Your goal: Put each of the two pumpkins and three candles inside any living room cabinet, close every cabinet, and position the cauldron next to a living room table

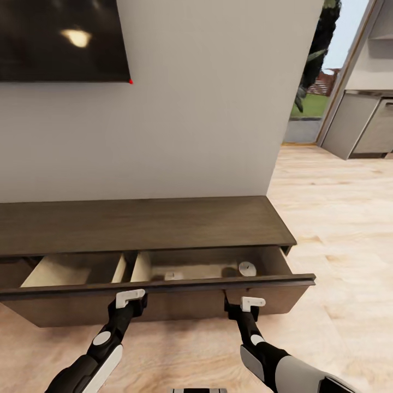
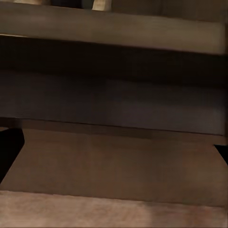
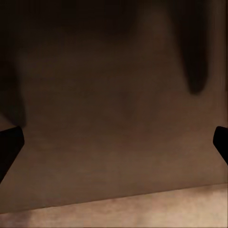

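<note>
Cabinet (image 1: 147, 224) drawer front (image 1: 164, 305) is what both our grippers meet: our left gripper (image 1: 130, 297) and our right gripper (image 1: 252, 302) sit against its dark face, well apart from each other. In our wrist views the dark fingertips (image 2: 9, 147) of the left and the fingertips (image 3: 9, 147) of the right stand at opposite edges of the picture, so both pairs are spread wide with nothing between them.

Our wrist views give mostly close brown wood: the left one shows the drawer front (image 2: 114, 161) with a darker band (image 2: 114, 95) beyond the fingers, the right one the plain panel (image 3: 114, 123) with the floor edge (image 3: 114, 213) nearer. Only our head view clearly shows what lies past the panel.

Just beyond our right fingers, inside the open drawer with its pale lining, one candle (image 1: 246, 268) stands toward the far right corner; a second pale shape (image 1: 173, 275) peeks over the front, too hidden to name. Beyond our left fingers the other compartment (image 1: 65, 270) is open too.

Farther out we see a pale wall (image 1: 207, 109), a dark screen (image 1: 60, 38) above, a light wooden floor (image 1: 338, 229), and grey kitchen units (image 1: 365, 125) off to the right.
</note>
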`<state>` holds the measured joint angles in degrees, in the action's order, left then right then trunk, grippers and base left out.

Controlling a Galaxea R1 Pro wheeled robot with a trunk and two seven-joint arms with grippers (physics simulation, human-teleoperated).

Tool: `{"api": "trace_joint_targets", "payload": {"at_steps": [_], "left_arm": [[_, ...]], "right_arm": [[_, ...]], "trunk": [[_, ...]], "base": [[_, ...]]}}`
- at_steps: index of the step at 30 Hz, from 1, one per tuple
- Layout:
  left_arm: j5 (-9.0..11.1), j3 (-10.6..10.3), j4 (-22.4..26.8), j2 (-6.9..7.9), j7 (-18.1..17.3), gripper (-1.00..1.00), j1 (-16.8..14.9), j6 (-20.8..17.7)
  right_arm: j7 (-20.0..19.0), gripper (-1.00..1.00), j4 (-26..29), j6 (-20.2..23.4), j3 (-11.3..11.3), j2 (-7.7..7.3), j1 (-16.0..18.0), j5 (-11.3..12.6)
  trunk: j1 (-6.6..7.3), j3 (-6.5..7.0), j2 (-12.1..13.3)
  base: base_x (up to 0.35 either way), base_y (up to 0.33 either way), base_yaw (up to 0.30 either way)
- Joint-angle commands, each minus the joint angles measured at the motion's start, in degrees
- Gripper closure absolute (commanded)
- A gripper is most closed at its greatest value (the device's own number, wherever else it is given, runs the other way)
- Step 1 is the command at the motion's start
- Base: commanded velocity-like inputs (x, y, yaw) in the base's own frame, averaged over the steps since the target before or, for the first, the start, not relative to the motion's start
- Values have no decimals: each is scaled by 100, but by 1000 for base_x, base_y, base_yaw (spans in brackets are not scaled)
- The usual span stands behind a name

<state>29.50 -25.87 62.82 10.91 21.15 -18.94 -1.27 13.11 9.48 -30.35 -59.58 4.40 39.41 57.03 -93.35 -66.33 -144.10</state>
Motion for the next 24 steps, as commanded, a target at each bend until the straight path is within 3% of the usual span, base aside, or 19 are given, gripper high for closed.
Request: {"api": "trace_joint_targets", "payload": {"at_steps": [1, 16, 24], "left_arm": [[29, -24, 11, 6, 47, -100, -4, -13], [22, -24, 11, 22, 47, -100, -4, 1], [20, -15, 12, 25, 39, -100, -4, 1]], "right_arm": [[51, -100, 1, -20, -2, -1, 6, 35], [51, -100, 1, -22, -1, -1, 6, 35], [51, -100, 1, -20, -4, -1, 6, 33]], "trunk": [[-2, -5, -2], [-2, -5, -2], [-2, -5, -2]], "base": [[335, 0, 0], [321, 0, 0], [52, 0, 0]]}}
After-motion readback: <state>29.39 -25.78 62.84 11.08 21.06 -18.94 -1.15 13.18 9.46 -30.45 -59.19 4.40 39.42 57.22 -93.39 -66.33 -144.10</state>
